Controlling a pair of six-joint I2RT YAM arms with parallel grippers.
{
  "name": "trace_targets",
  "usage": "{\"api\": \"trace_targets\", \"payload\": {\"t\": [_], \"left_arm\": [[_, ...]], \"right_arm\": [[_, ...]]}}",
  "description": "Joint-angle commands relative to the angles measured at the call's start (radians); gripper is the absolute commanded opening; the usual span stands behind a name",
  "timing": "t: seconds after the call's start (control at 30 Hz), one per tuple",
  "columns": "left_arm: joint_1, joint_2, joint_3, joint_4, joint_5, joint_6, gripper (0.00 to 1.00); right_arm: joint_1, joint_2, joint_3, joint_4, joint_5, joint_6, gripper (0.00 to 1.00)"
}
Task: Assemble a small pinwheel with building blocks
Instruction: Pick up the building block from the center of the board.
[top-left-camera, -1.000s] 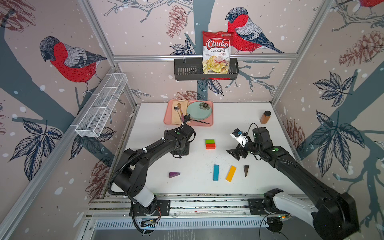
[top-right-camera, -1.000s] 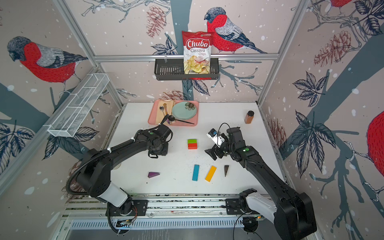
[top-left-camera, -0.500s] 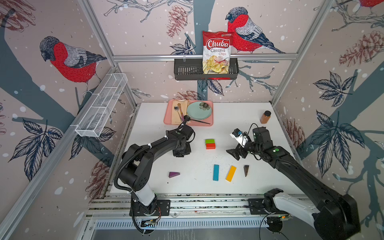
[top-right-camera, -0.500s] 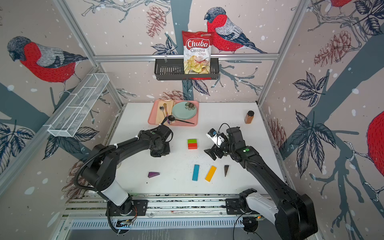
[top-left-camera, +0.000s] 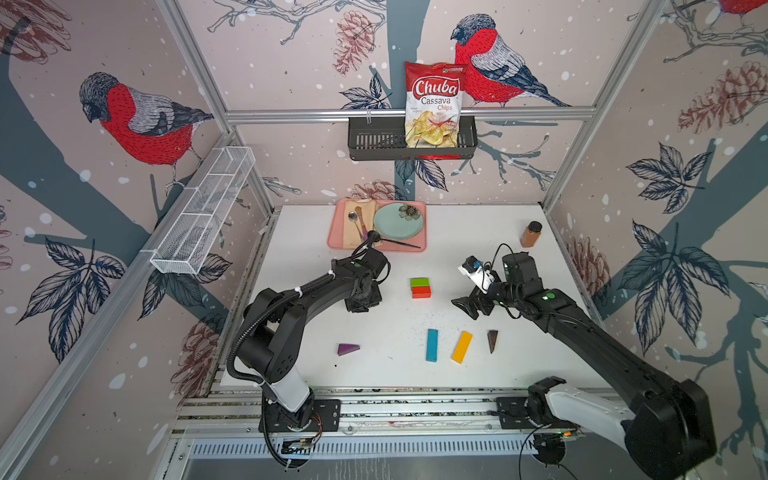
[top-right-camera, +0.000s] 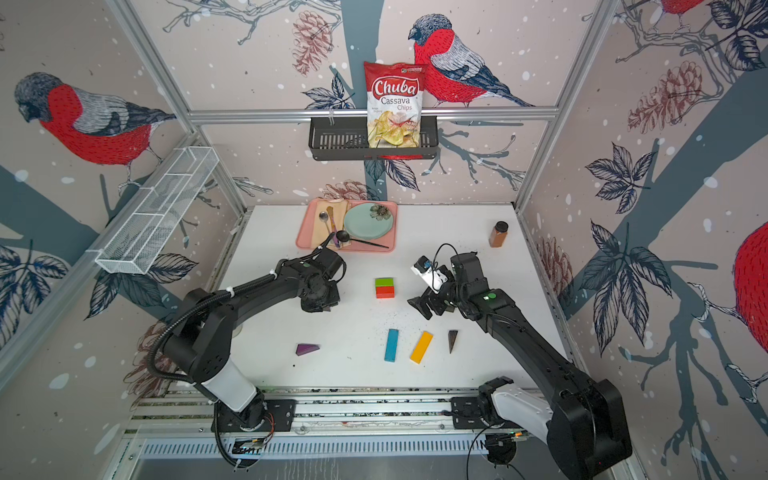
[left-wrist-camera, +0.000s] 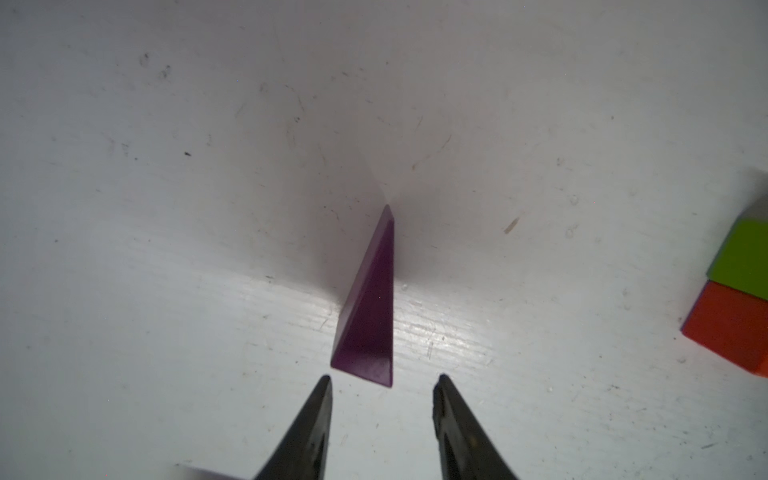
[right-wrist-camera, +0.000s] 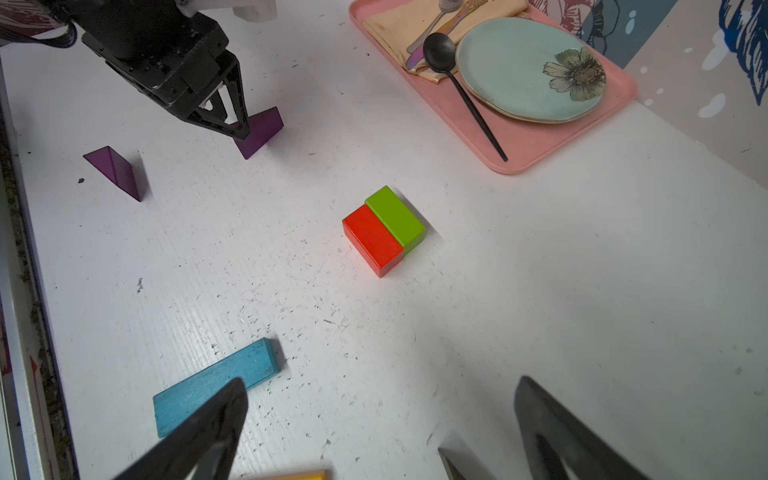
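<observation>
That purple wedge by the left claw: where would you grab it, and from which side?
Probably take the purple wedge across its wide end, one finger on each long side, coming down from above. It lies on the table and narrows to a sharp tip with little to pinch.

A pink tray (right-wrist-camera: 540, 145) lay on the white table (top-left-camera: 478, 224). It held a teal flower-printed plate (top-left-camera: 399, 222), a beige napkin (right-wrist-camera: 399, 25) and a black spoon (right-wrist-camera: 465, 91) just beside the plate. A brown spice jar (top-left-camera: 530, 234) stood well to the right of the tray. On the wall above the tray, a black basket (top-left-camera: 374, 141) held a Chuba cassava chips bag (top-left-camera: 434, 108).
</observation>
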Motion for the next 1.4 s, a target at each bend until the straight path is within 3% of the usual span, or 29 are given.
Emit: {"api": "trace_targets", "payload": {"t": [0.0, 1.07, 1.37], "left_arm": [[0.001, -0.017, -0.006, -0.02, -0.035, -0.025, 0.41], [0.028, 0.067, -0.024, 0.045, -0.017, 0.041, 0.32], [0.029, 0.084, -0.007, 0.04, -0.017, 0.056, 0.22]], "right_arm": [[0.0, 0.006, 0.006, 0.002, -0.021, -0.01, 0.99], [0.001, 0.008, 0.015, -0.014, -0.018, -0.001, 0.99], [0.001, 0.009, 0.014, -0.014, -0.017, -0.001, 0.99]]}}
